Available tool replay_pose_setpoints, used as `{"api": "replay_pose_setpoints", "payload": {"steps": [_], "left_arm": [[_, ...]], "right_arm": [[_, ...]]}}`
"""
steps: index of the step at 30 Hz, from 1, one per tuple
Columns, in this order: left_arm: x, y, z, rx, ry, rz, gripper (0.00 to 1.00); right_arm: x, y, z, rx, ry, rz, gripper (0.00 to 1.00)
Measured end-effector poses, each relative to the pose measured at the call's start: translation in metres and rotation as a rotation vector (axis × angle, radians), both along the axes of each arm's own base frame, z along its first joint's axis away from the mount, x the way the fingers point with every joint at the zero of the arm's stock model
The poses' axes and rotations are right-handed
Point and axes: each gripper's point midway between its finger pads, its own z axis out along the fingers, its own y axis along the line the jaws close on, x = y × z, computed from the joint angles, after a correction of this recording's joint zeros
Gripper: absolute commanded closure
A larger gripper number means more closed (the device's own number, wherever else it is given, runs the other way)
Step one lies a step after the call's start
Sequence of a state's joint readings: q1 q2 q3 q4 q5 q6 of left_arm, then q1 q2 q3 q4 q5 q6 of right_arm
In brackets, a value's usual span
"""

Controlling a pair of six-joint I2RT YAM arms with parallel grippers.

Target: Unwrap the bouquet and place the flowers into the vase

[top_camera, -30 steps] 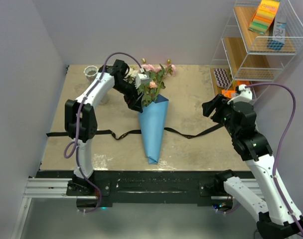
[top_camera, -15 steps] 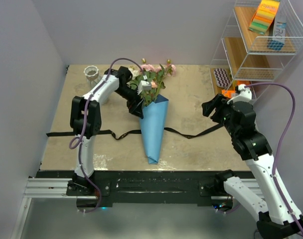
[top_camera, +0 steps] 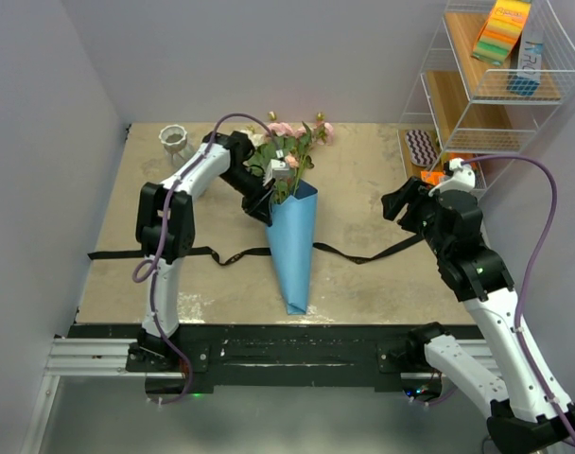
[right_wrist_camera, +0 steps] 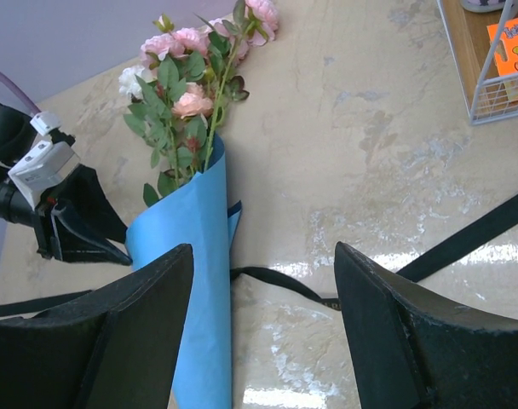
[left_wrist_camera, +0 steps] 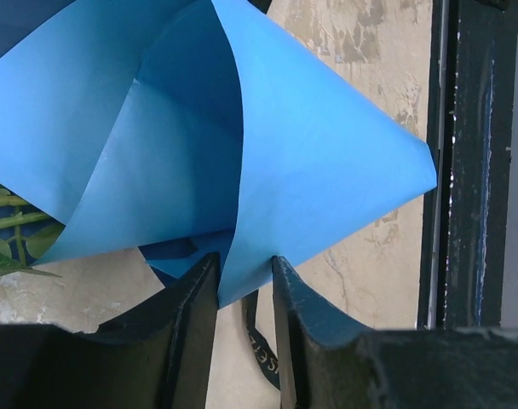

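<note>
Robot lab cell, plain lilac walls (top_camera: 42, 113), worn tabletop (top_camera: 363, 180), wire shelf rack (top_camera: 486, 85)

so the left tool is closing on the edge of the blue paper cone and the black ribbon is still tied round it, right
Not quite. The left tool is closing on the edge of the blue paper cone, but the black ribbon is not tied round it: it lies loose and stretched out flat across the table, passing under the cone. The top external view shows this.

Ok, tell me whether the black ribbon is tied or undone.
Undone. The black ribbon lies loose on the table, trailing out both sides beneath the blue paper cone, not knotted around it.
</note>
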State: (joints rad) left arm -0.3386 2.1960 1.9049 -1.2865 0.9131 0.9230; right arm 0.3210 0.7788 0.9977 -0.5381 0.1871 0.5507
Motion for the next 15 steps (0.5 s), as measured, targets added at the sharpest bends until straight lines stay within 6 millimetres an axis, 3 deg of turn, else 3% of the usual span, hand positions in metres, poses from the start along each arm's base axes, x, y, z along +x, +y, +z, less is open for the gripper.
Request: {"api": "replay_pose_setpoints", "payload": {"steps": [5,10,15], "left_arm": [[-0.006,-0.005,0.012,0.017,-0.01,-0.003,0.76],[-0.009,-0.025,0.053,-0.013,-0.094,-0.016,0.85],[-0.021,-0.043,0.092,-0.052,-0.156,-0.037,0.85]], "right_arm": [[0.0,0.0,0.0,0.003,-0.001,-0.001,0.29],[0.0,0.0,0.001,0.006,-0.002,-0.003,0.28],[-0.003,-0.001,0.004,0.01,-0.014,-0.004,0.28]]}}
